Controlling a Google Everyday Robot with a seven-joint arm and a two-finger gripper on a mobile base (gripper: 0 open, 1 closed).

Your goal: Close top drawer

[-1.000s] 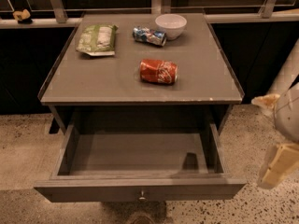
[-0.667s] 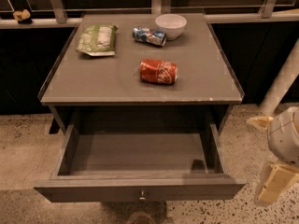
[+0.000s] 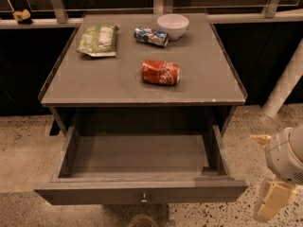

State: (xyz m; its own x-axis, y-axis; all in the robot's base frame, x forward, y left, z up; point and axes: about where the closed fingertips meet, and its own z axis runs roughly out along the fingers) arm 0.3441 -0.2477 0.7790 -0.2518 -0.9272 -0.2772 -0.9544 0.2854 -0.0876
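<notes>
The top drawer (image 3: pixel 140 189) is a wide, shallow grey drawer, pulled far out from under the grey table top (image 3: pixel 94 84). Its inside is empty. Its flat front panel faces me at the bottom of the view, with a small round metal knob (image 3: pixel 144 198) at its centre. My gripper (image 3: pixel 274 193) is at the lower right, to the right of the drawer's front right corner and apart from it. It touches nothing, and part of it is cut off by the view's edge.
On the table top lie a red soda can (image 3: pixel 161 72), a green snack bag (image 3: pixel 98 39), a crushed blue can (image 3: pixel 150 36) and a white bowl (image 3: pixel 173 25). A white post (image 3: pixel 284 86) stands at the right. The floor (image 3: pixel 23 150) is speckled.
My gripper and arm have moved down along the right side, toward the level of the drawer front. The drawer and the things on the table have not moved.
</notes>
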